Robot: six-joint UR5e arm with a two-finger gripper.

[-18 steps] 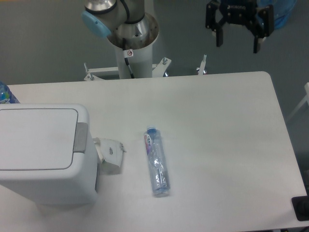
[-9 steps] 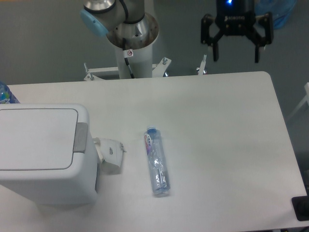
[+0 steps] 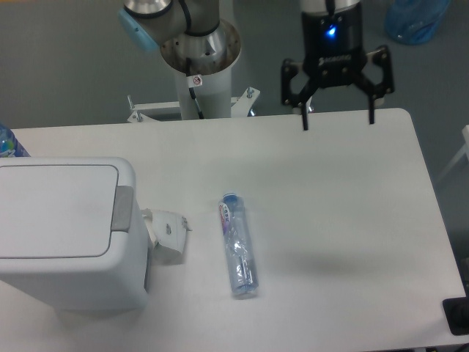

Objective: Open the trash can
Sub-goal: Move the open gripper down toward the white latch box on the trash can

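Gripper (image 3: pixel 337 117) fingers (image 3: pixel 304 119) spread wide, nothing held, hovering over the surface (image 3: pixel 352 220) back edge. Trash can (image 3: pixel 62 231) sits far to the fingers' left and nearer the camera, lid shut, well apart.

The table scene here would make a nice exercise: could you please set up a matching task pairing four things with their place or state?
Things:
1. trash can
2. bottle
3. paper wad
4. pincer

Places or states:
A. lying flat near the table's middle
B. open, above the far edge of the table
C. lid shut, at the left side
D. right beside the grey push tab

Pairs: 1-C, 2-A, 3-D, 4-B
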